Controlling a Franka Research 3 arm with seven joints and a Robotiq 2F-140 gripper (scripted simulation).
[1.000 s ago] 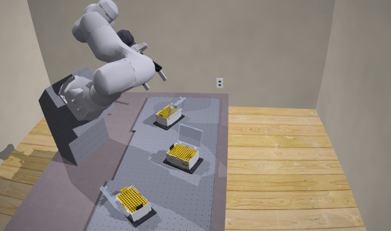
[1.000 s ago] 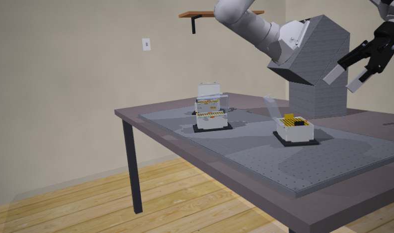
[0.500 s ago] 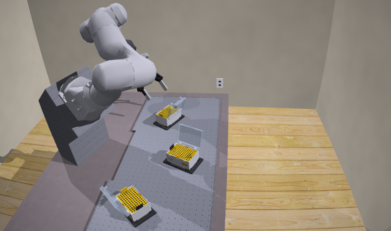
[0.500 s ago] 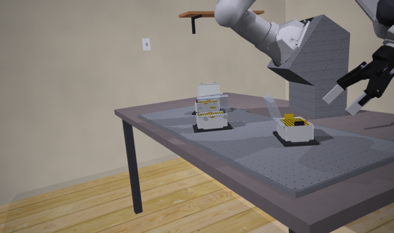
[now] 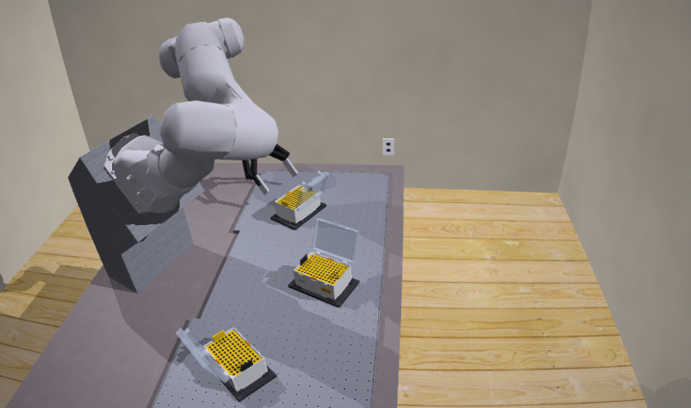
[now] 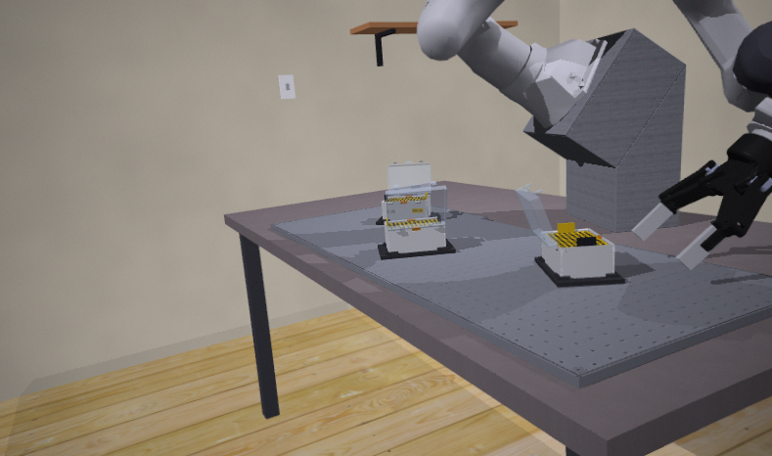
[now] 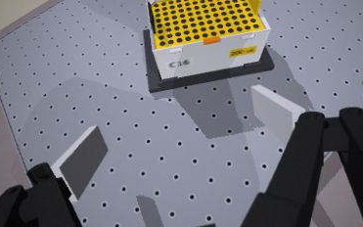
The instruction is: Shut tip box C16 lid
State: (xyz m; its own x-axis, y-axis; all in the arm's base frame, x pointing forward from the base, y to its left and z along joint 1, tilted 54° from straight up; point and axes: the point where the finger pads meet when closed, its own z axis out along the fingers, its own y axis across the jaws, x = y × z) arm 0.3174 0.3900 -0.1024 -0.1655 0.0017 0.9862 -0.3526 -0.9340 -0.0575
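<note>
Closest thing in the wrist view is the claw (image 7: 177,137) itself: black linkage arms, flat grey rectangular pads (image 7: 83,160), spread as wide as they go with nothing between them, hanging above the grey metal board (image 7: 141,122) with its grid of little holes

Just past that is the box we want (image 7: 209,59). The white sticker (image 7: 179,64) reads C16, with the yellow size sticker (image 7: 243,51) to its right, so the front wall faces the camera. It's a white, boxy plastic shell on a flat black holder plate (image 7: 200,84), with a yellow tray of round holes (image 7: 204,20) on top and a small orange tab (image 7: 211,41) at the front rim. From the side view its clear, thin lid (image 6: 531,206) stands open at the rear, leaning back a bit

My take on doing it well: no gripping needed. Come in behind the lid, nudge it forward with one pad until it tips over, then press straight down on the front edge above the orange tab. Keep the push vertical, because the box sits loose in its plate and a sideways shove could probably skid or tilt it

Further along the board, the middle box (image 5: 323,273) and the far one (image 5: 236,355) have their lids up; stay away from those
</note>
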